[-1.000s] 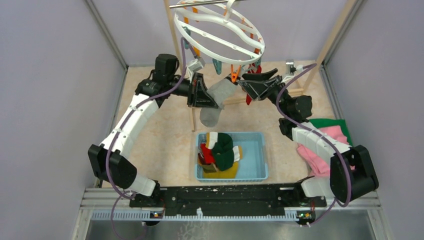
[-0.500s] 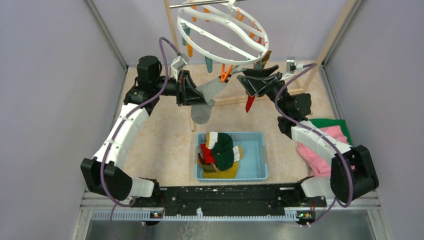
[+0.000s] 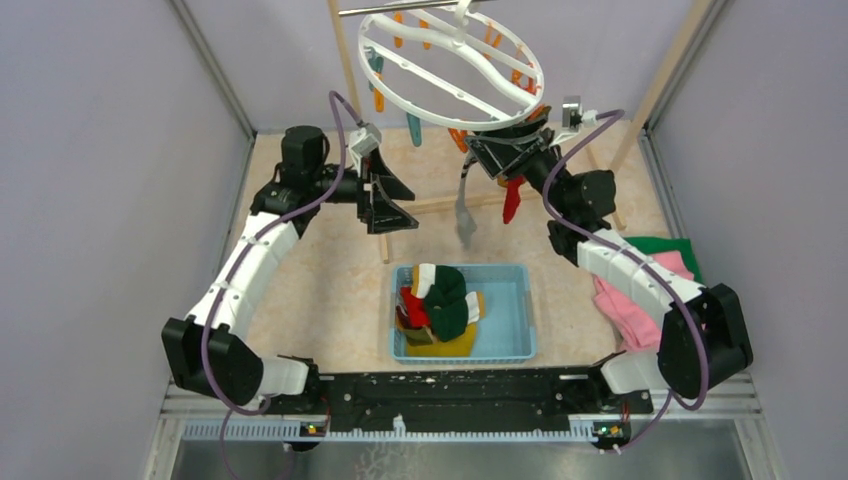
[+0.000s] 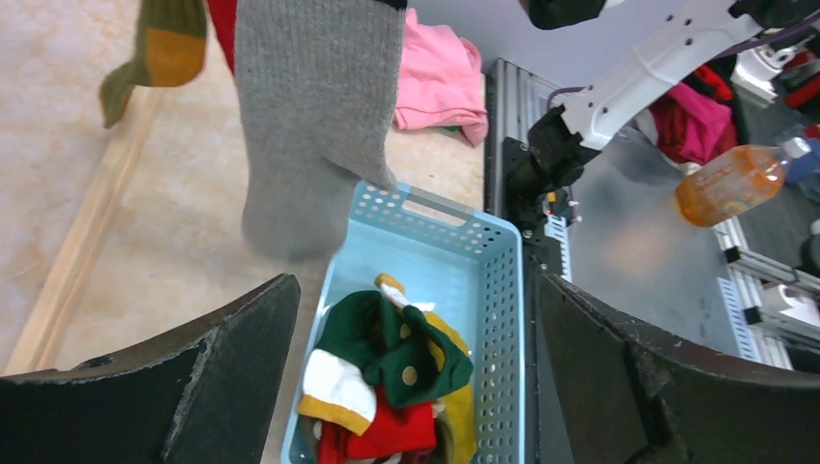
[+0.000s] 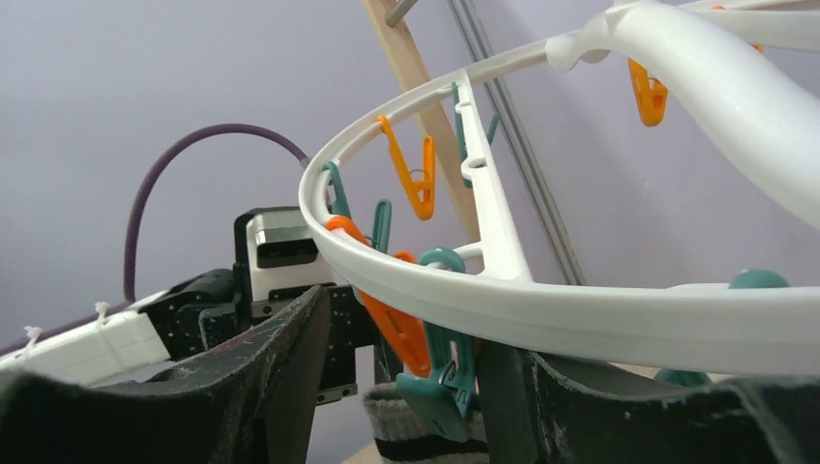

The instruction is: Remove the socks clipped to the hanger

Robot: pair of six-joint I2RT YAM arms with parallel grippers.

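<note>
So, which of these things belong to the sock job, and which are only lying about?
Job:
hanger
grey sock
red sock
olive striped sock
blue basket with socks already in it

Lying about:
pink cloth
green cloth
orange bottle

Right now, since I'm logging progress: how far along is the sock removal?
Done: several socks lie in the basket. In hand: nothing in the left pincer, which is open; right pincer partly closed up at the hanger. Left: grey sock, red sock and striped sock hang from it.
</note>
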